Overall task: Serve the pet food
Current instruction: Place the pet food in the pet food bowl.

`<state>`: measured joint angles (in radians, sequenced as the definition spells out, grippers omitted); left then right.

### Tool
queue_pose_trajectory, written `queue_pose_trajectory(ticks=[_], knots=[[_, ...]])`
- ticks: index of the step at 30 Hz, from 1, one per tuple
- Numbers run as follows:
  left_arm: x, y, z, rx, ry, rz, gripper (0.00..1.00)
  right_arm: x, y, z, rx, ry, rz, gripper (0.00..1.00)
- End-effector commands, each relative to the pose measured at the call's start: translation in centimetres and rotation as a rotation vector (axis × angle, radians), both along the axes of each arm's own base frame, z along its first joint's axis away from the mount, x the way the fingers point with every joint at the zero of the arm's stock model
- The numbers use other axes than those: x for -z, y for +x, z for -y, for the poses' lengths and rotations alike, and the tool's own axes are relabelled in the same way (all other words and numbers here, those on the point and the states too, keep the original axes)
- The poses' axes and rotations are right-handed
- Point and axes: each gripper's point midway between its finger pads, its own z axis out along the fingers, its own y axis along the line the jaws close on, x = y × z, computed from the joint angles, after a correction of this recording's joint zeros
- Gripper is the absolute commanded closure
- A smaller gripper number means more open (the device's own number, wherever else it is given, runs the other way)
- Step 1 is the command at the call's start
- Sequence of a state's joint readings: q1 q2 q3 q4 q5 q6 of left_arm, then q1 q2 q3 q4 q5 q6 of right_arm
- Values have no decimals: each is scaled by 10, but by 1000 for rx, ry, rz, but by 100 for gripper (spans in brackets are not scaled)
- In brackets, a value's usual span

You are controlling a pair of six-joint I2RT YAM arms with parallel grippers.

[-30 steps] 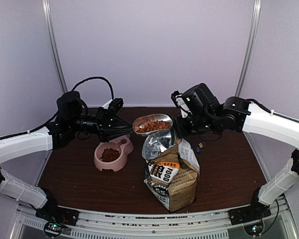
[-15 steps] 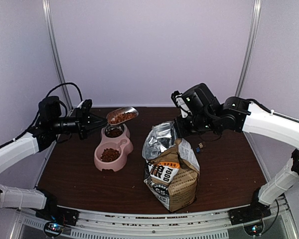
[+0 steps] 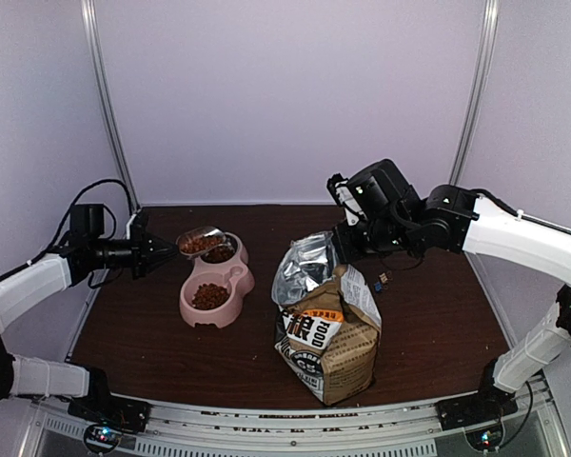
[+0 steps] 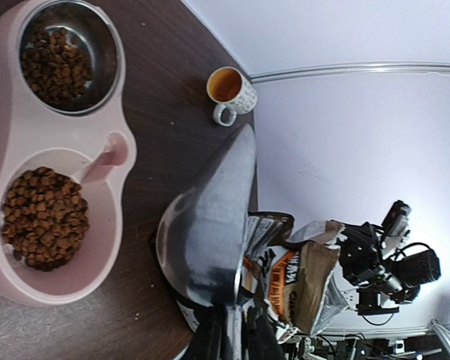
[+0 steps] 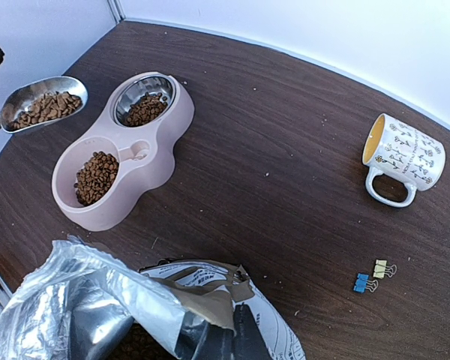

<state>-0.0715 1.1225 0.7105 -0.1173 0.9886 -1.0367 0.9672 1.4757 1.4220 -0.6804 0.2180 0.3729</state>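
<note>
Left tool (image 3: 152, 254) clamps the scoop (image 3: 199, 242) handle, level so no pet food (image 5: 43, 109) spills, beside the pink bowl (image 3: 236, 283), both cups part-filled. Right tool (image 3: 344, 240) pinches the bag (image 3: 328, 343) rim to hold it open.

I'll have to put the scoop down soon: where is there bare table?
Bare table lies near-left of the bowl, and right of the bag toward the edge. Another stretch runs between bowl and mug. Crowded: the bowl-bag gap, and clips near the mug.

Patterned mug (image 5: 402, 157) near two small binder clips (image 5: 362, 283)
</note>
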Motion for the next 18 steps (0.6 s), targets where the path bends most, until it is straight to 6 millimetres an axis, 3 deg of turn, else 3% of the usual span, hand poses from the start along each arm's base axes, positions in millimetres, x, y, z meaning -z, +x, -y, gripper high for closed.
queue_pose_trajectory(ticks=[1, 6, 18], knots=[[16, 10, -16, 7, 84, 45, 100, -21, 16, 13, 79, 15, 76, 100], [36, 30, -30, -16, 128, 20, 100, -21, 17, 13, 81, 12, 75, 100], [60, 82, -46, -33, 221, 10, 100, -23, 17, 16, 90, -7, 79, 100]])
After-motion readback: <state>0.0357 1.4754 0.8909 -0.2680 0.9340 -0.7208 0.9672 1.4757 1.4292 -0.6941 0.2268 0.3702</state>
